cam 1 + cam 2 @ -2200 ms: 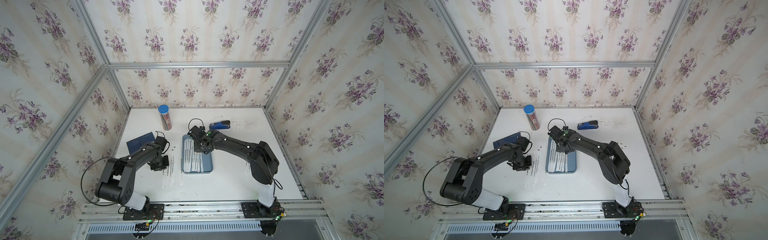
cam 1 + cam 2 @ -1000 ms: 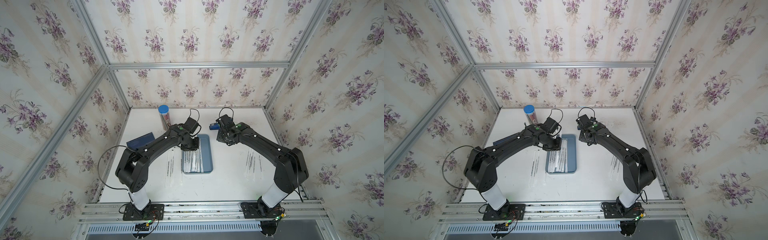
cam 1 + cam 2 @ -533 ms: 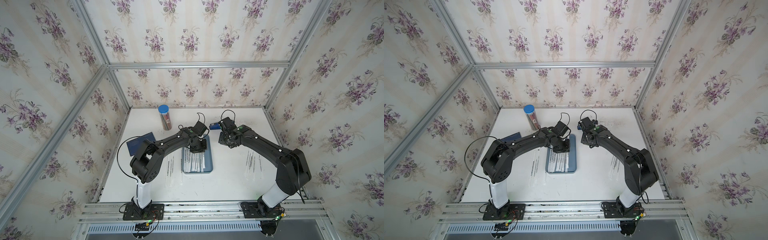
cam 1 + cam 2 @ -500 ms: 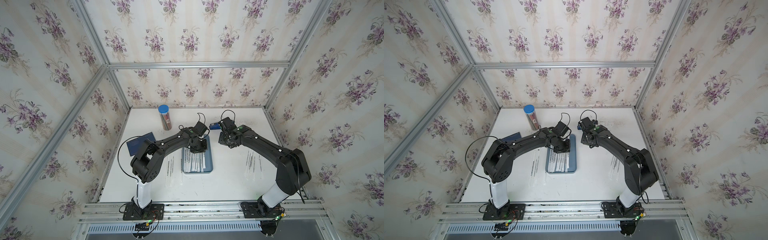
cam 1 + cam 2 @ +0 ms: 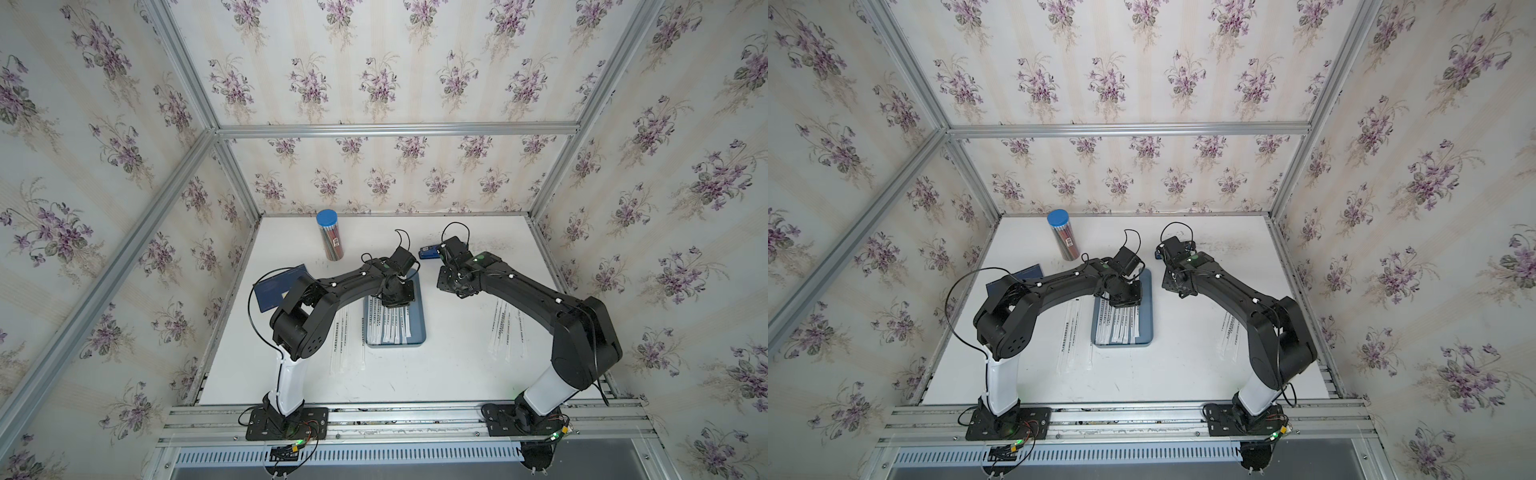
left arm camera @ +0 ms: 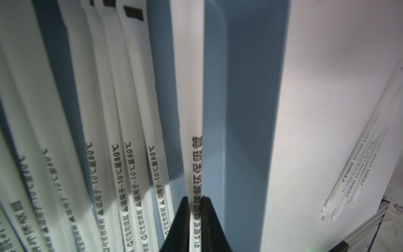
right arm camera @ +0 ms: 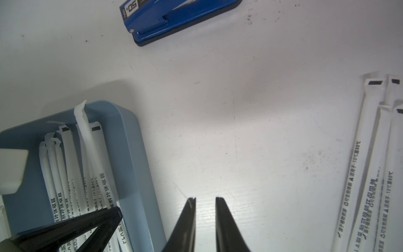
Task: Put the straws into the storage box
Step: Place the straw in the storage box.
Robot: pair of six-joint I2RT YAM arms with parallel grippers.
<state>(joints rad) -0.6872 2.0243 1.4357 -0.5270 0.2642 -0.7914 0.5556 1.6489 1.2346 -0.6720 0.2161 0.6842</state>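
Note:
The storage box (image 5: 419, 328) (image 5: 1148, 320) is a grey-blue tray at mid-table with several straws (image 5: 388, 328) (image 7: 65, 163) lying in it. My left gripper (image 5: 392, 300) (image 5: 1122, 300) (image 6: 195, 197) hangs over the box's far half, shut on one straw (image 6: 192, 109) that runs along the box wall (image 6: 246, 109). That straw's far end (image 7: 79, 113) pokes up at the box's far rim. My right gripper (image 5: 451, 286) (image 7: 205, 198) stands slightly open over bare table right of the box (image 7: 135, 152), with nothing between its fingers. More straws lie on the table to the left (image 5: 345, 340) and right (image 5: 505, 328) (image 7: 370, 174).
A blue stapler (image 5: 428, 252) (image 7: 174, 17) lies behind the right gripper. A clear blue-capped tube of pencils (image 5: 329, 237) stands at the back left. A dark navy notebook (image 5: 276, 286) lies by the left wall. Frame rails edge the table.
My left gripper has carried its straw rightwards, from the table left of the box to over the box's right side. The right arm has moved right, from over the box to over the bare table.

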